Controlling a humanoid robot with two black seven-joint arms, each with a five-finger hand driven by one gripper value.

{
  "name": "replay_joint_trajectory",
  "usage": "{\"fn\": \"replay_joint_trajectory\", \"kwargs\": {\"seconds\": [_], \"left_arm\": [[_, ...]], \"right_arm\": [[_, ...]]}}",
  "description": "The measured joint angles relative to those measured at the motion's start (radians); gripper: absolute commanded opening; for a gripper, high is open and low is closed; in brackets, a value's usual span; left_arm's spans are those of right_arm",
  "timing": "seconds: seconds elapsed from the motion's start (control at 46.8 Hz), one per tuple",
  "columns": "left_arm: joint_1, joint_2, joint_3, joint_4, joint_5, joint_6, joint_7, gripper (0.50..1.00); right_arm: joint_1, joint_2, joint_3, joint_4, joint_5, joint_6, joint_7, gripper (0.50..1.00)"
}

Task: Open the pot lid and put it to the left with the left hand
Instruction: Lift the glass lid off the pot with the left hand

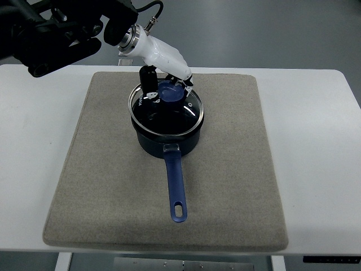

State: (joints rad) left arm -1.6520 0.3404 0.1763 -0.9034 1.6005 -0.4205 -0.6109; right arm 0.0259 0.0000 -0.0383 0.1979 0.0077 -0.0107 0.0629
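Fingers of the left hand [166, 76] pinch the blue knob of the glass lid [166, 107].

That lid sits on the dark blue pot [167, 135], mid-mat on the grey mat [101, 186] over the white worktop [316, 141]; the pot's blue handle points away from me.

The pot [167, 138] is dark navy with a brighter blue handle [176, 186]; its glass lid [167, 107] has a silver rim and a blue knob [170, 92]. The mat [237, 169] is plain grey-beige, the table [316, 141] white. The left hand [163, 59] is white with black fingers [148, 82].
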Motion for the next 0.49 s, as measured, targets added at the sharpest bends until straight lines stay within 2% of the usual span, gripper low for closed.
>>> {"fn": "replay_joint_trajectory", "kwargs": {"seconds": [0.192,0.491], "left_arm": [[-0.003,0.002,-0.006,0.004,0.001,0.011,0.000,0.500],[-0.003,0.011,-0.011,0.069,-0.004,0.086,0.000,0.500]], "right_arm": [[0.000,0.000,0.000,0.000,0.000,0.000,0.000,0.917],[-0.001,0.000,0.000,0.001,0.000,0.000,0.000,0.917]]}}
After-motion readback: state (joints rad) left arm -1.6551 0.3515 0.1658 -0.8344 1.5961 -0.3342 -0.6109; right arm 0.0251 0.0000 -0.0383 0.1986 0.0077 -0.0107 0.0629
